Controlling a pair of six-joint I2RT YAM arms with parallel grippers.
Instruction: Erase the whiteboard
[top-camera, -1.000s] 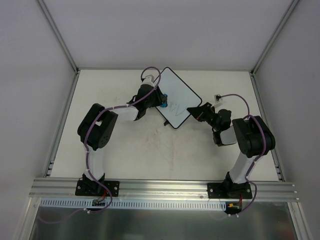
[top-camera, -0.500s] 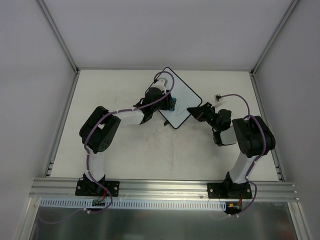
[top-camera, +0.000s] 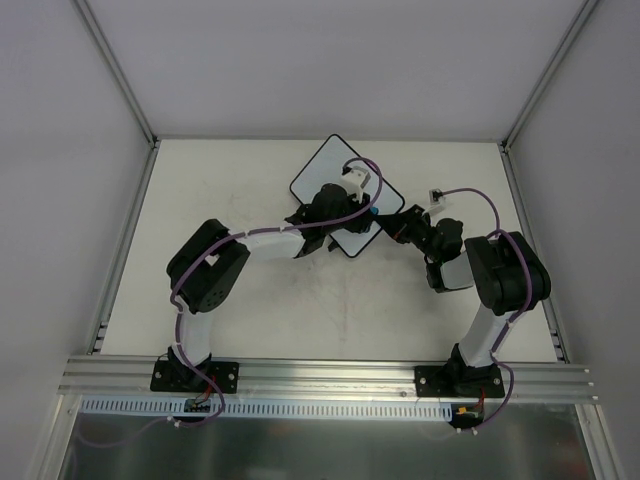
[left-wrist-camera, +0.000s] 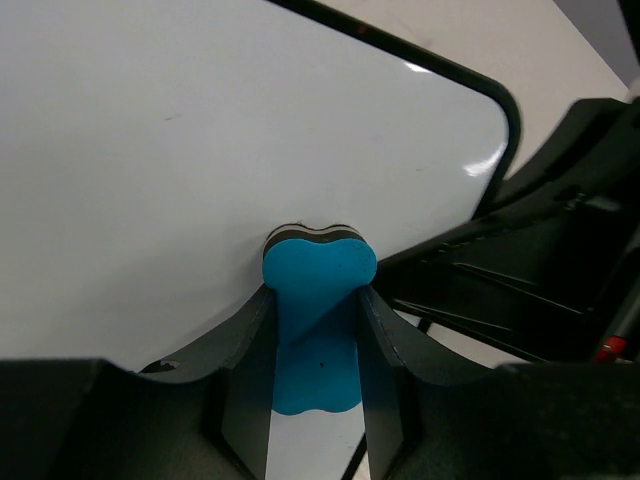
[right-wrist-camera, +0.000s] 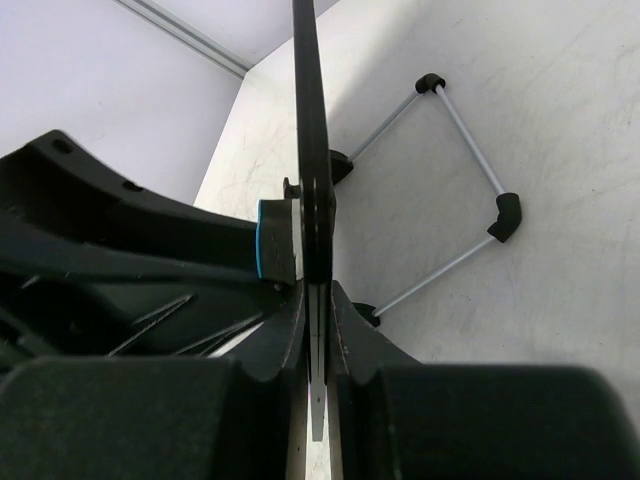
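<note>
Two arms share one small board. On the left, the left claw (left-wrist-camera: 317, 295) is clamped on a blue eraser (left-wrist-camera: 320, 262). Its jaws stand narrow and pinch the eraser's waist, and the dark felt face is pressed against the whiteboard (left-wrist-camera: 200, 130). The board sits toward the back middle of the table (top-camera: 200, 200), turned cornerwise like a diamond, with the left arm stretched over its near half. On the right, the right claw (right-wrist-camera: 315, 295) is closed tight on the board's right edge, holding it in place. From that wrist the board shows as a thin dark blade running up between the fingers.

As for progress, every bit of white I can see is clean: the far half from above, and the stretch ahead of the eraser up close. The patch under the left arm and the eraser is hidden, so I cannot tell whether any scribble is left there. I'd judge the wiping well along, with that hidden corner left to check.

No writing, brand or label can be read anywhere.
</note>
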